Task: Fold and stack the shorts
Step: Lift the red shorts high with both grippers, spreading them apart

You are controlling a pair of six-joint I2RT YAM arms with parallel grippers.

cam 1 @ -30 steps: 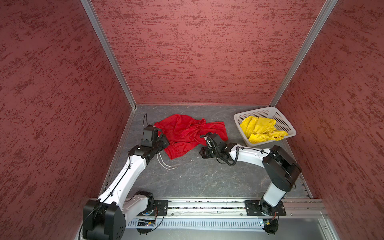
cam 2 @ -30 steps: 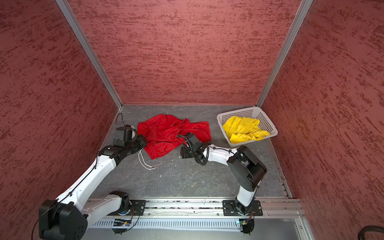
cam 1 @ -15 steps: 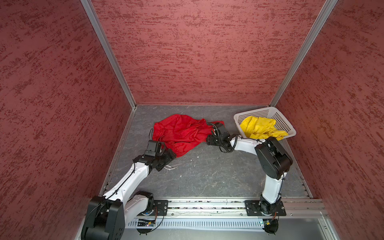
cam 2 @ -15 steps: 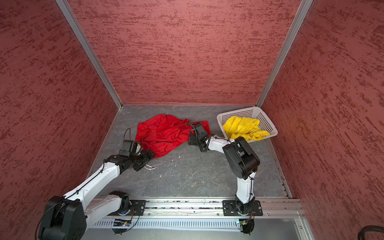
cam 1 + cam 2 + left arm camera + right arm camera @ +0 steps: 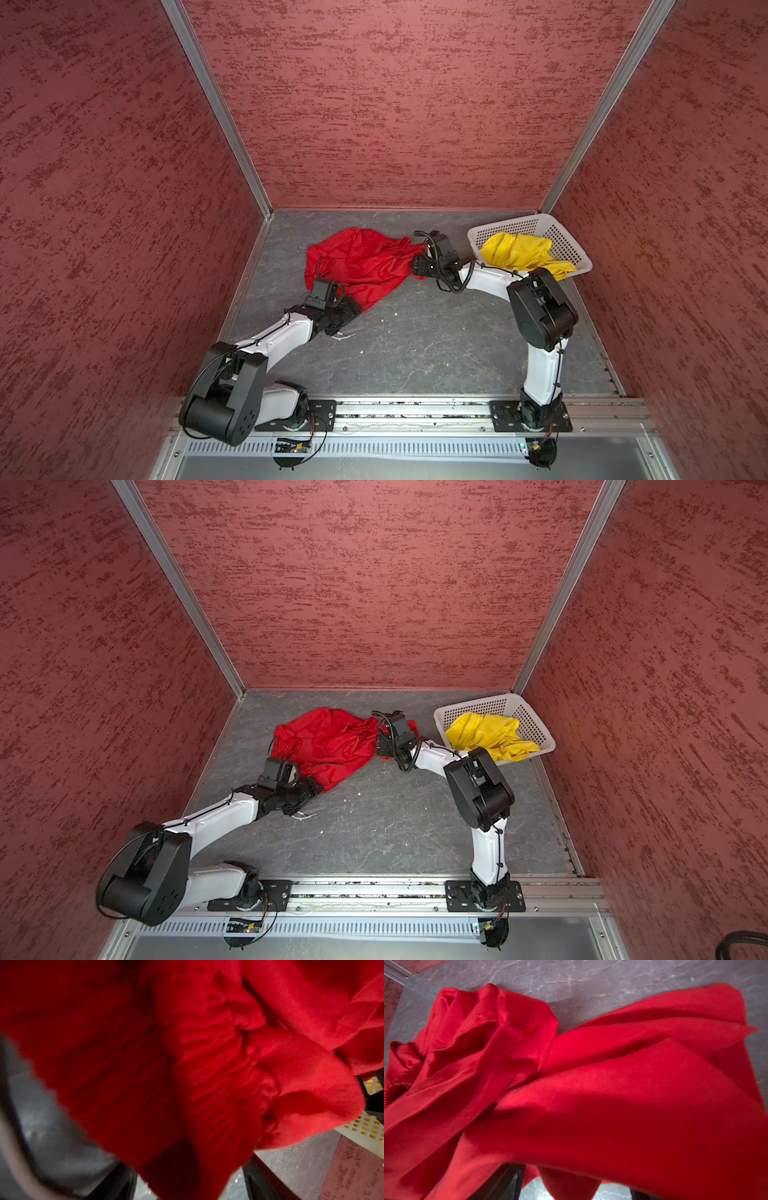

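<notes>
The red shorts (image 5: 365, 266) (image 5: 332, 746) lie crumpled on the grey floor at the back middle. The yellow shorts (image 5: 519, 253) (image 5: 486, 733) sit bunched in the white basket (image 5: 573, 245) (image 5: 534, 725). My left gripper (image 5: 354, 309) (image 5: 315, 786) is at the red shorts' near corner. In the left wrist view its fingers (image 5: 116, 1184) stand wide apart, red cloth (image 5: 207, 1084) hanging loose between them. My right gripper (image 5: 415, 264) (image 5: 380, 746) is at the red shorts' right end, also open, with red cloth (image 5: 612, 1105) draped over its fingers (image 5: 506, 1182).
The basket stands at the back right, close behind the right wrist. A pale cord (image 5: 345, 334) (image 5: 305, 814) lies on the floor under the left wrist. Red textured walls close in the left, back and right. A metal rail (image 5: 415, 409) runs along the front.
The left gripper opened and pulled back to the red shorts' near corner. The right gripper swung back and right to the cloth's end by the basket. The red shorts bunched up.
</notes>
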